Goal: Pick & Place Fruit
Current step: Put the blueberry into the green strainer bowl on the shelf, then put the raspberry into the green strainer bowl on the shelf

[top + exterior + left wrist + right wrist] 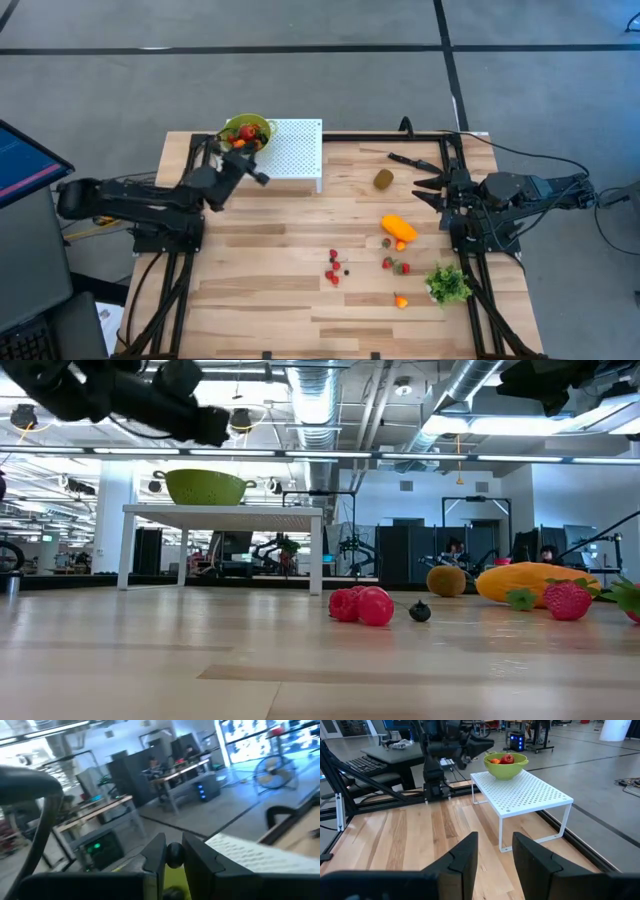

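Observation:
A green bowl (pixel 247 130) with red and orange fruit in it stands on a white perforated shelf (pixel 297 150) at the table's far edge. My left gripper (pixel 234 150) hangs high over the bowl's near side, shut on a small dark berry (pixel 174 855). On the table lie a kiwi (pixel 384 179), a long orange fruit (pixel 398 227), red berries (pixel 333 268), strawberries (pixel 395 265) and a small orange piece (pixel 400 300). At the right side my right gripper (pixel 427 190) waits, open, with nothing between its fingers. My left gripper pinches the small dark round berry (pixel 174 854) between its two fingers (pixel 156 856). The fingers point about level and come from the table's left. The berry is lifted clear, with the green of the bowl (pixel 176 887) just below it.
A green leafy bunch (pixel 448 285) lies near the right arm's base and a black knife (pixel 410 160) at the far right. The shelf's legs (pixel 318 555) stand on the table. Bare wood spreads over the near left part of the table (pixel 250 300).

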### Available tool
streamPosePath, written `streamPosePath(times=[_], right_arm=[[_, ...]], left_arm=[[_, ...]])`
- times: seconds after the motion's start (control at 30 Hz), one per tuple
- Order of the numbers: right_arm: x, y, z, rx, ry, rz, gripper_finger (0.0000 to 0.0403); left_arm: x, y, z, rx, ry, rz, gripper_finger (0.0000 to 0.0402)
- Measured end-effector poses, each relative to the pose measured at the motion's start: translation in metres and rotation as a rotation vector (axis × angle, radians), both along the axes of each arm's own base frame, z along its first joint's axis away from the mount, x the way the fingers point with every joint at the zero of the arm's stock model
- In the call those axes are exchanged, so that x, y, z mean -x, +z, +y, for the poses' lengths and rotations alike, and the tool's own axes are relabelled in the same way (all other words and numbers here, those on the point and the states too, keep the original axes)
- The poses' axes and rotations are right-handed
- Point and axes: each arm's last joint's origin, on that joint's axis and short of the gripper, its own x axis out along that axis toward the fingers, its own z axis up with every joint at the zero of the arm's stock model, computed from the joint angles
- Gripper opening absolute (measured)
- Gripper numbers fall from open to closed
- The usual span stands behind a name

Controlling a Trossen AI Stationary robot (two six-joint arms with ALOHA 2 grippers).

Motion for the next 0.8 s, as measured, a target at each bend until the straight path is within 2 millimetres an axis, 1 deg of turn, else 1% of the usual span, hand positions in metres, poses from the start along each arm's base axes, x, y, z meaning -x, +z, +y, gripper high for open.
streamPosePath(times=[0.1,0.2,0.33,0.43,0.53,0.8], right_arm=[[0.000,0.000,0.000,0.000,0.000,0.000,0.0116],[0.000,0.000,0.000,0.000,0.000,0.000,0.0116],[0.000,0.000,0.000,0.000,0.000,0.000,0.0116],[0.000,0.000,0.000,0.000,0.000,0.000,0.0116],[0.000,0.000,0.000,0.000,0.000,0.000,0.0116],[0.000,0.000,0.000,0.000,0.000,0.000,0.0116]], left_arm=[[0.012,-0.008,0.006,0.002,0.042,0.005,0.0053],[0.019,-0.017,0.010,0.007,0.070,0.028,0.0054],[0.021,-0.021,0.012,0.008,0.081,0.035,0.0057],[0.021,-0.021,0.012,0.007,0.080,0.036,0.0068],[0.021,-0.021,0.012,0.007,0.080,0.037,0.0089],[0.021,-0.021,0.012,0.006,0.080,0.034,0.0168]])
